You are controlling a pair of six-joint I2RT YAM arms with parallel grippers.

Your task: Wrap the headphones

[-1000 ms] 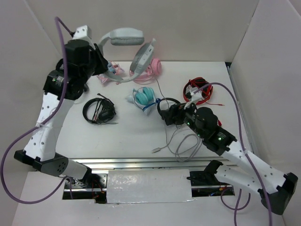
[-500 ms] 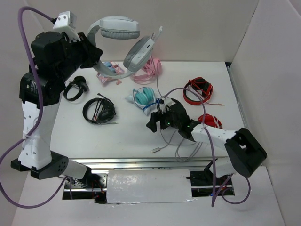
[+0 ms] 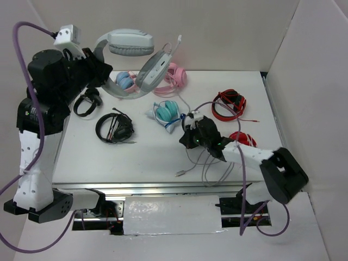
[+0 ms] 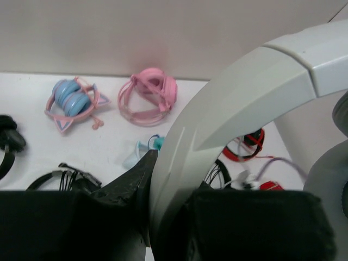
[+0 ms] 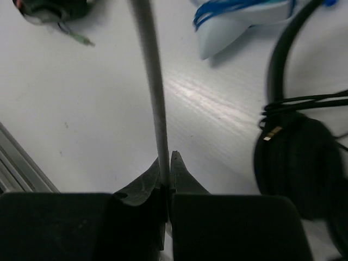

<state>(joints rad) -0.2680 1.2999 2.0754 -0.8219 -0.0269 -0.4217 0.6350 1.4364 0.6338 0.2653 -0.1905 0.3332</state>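
The large light-grey headphones [image 3: 130, 42] hang in the air at the back left. My left gripper [image 3: 106, 76] is shut on the lower part of their band [image 4: 244, 109], which fills the gap between the fingers [image 4: 128, 185] in the left wrist view. The thin pale-grey cable [image 3: 184, 103] drops from the earcup [image 3: 155, 68] to my right gripper [image 3: 189, 137] near the table's middle. In the right wrist view that gripper [image 5: 167, 163] is shut on the cable [image 5: 152, 81], just above the white table. Loose cable loops [image 3: 209, 168] lie by the front edge.
Other headphones lie around: a black on-ear pair [image 3: 115, 128], a teal pair [image 3: 166, 112], a pink pair [image 3: 175, 76], a blue-and-pink pair [image 3: 126, 81], a red pair [image 3: 228, 106] and a black pair [image 3: 87, 102]. Another black pair [image 5: 304, 157] lies right beside my right gripper.
My left arm has raised the headphones and carried them left. My right gripper swung to the hanging cable, shifted slightly right, and shut on it; it was open before.
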